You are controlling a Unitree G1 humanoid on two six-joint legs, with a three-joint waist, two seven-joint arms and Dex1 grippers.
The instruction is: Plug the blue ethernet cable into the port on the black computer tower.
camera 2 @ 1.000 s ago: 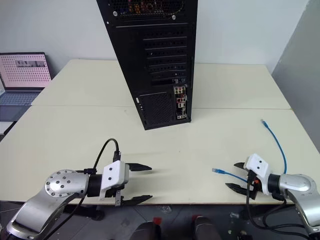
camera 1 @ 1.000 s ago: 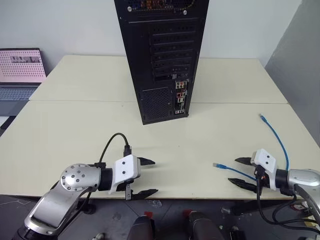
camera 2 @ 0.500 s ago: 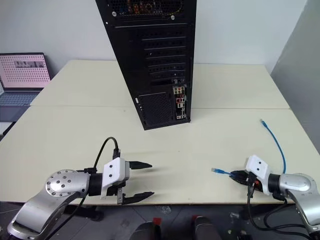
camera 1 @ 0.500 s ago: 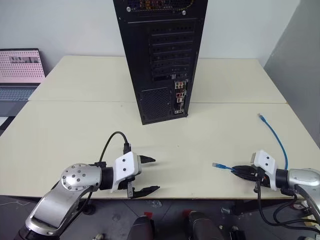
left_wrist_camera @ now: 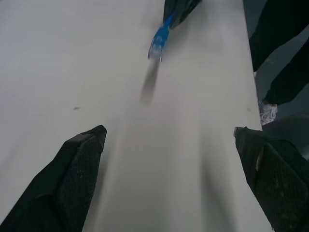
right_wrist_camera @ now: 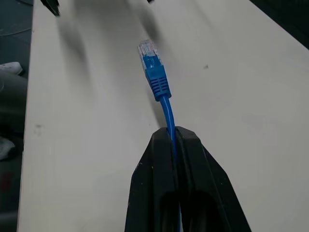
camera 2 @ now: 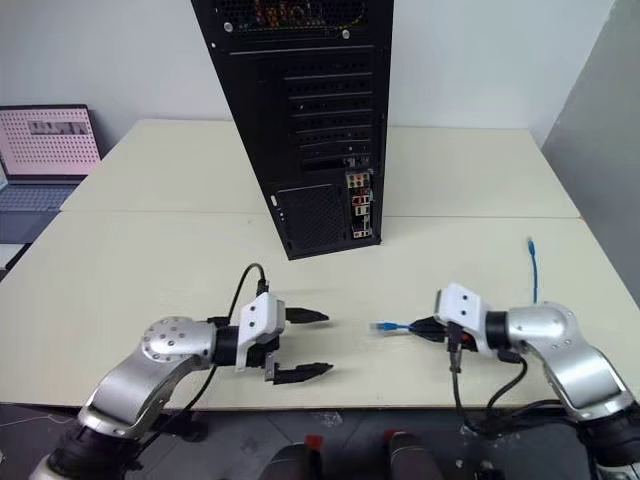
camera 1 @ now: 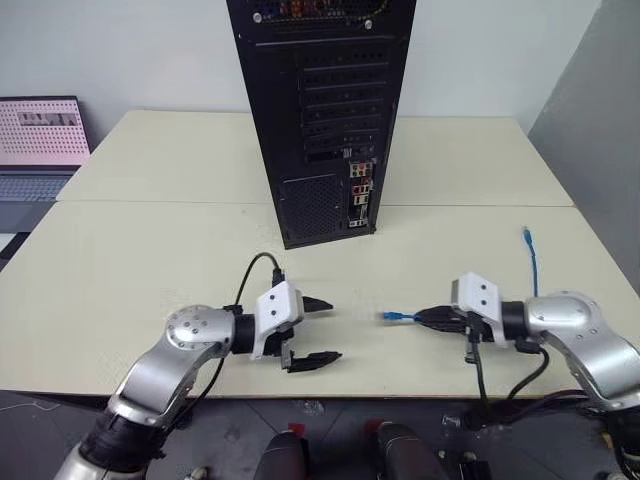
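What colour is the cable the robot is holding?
Blue, with a clear plug tip; the cable shows best in the right wrist view.

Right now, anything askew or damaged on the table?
Nothing stands out. The tower stands upright, the right gripper is shut on the blue cable just behind its intact plug, and the left gripper is open and holds nothing.

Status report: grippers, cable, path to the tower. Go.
Right gripper shut on blue ethernet cable, plug sticking out ahead. Left gripper open, empty. Black computer tower upright, port strip unobstructed.
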